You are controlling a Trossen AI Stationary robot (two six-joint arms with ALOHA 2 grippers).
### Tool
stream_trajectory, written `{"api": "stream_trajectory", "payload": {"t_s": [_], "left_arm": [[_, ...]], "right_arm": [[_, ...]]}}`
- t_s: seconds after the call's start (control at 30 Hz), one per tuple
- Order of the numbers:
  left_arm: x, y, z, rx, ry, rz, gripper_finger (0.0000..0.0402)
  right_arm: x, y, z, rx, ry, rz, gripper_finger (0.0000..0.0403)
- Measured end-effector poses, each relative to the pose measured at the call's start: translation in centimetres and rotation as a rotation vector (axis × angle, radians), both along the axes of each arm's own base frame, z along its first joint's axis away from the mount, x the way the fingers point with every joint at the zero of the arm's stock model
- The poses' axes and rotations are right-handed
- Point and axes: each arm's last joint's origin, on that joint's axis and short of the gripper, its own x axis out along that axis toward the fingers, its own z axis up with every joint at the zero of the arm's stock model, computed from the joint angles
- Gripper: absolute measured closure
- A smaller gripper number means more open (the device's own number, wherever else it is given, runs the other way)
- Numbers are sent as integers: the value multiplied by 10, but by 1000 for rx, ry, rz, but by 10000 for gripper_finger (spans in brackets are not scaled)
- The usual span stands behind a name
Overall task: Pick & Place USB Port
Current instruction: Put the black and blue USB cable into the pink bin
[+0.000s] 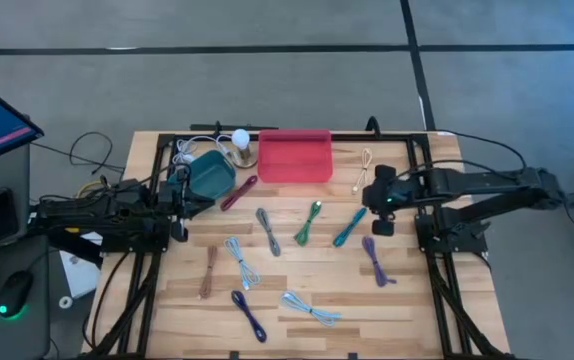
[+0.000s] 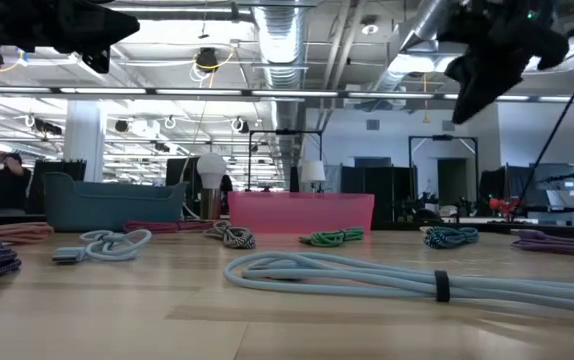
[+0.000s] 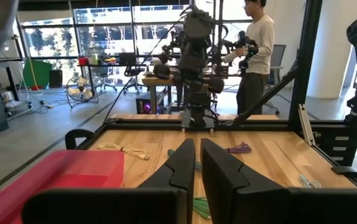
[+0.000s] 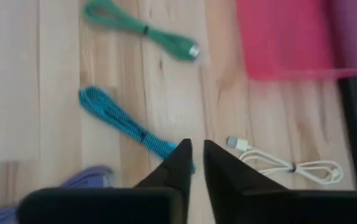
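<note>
High view: right gripper (image 1: 382, 212) raised beside the teal USB cable (image 1: 348, 228); left gripper (image 1: 179, 205) waiting beside the teal bin (image 1: 210, 176).

Right wrist view: fingers nearly closed, empty, teal USB cable (image 4: 125, 127) just ahead, white cable (image 4: 284, 165) alongside. Could snag that neighbour if descending off-centre.

Left wrist view: nearly shut, empty.

A robotics lab: exposed ceiling ducts (image 2: 272, 40), equipment benches (image 3: 166, 78), a person (image 3: 256, 53) standing beyond.
</note>
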Motion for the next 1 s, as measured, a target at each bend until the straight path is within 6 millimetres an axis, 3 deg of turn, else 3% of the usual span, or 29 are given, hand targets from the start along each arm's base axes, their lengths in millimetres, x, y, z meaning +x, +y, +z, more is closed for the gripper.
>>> {"api": "stream_trajectory", "payload": {"t_s": [0.33,0.47,0.63,1.0], "left_arm": [[0,0,0,0,0,0,376],[0,0,0,0,0,0,376],[0,0,0,0,1,0,376],[0,0,0,0,3,0,376]], "right_arm": [[23,3,-29,-14,183,33,212],[31,6,-41,-15,211,49,171],[41,7,-63,-15,266,55,169],[61,8,-97,-22,350,81,222]]}}
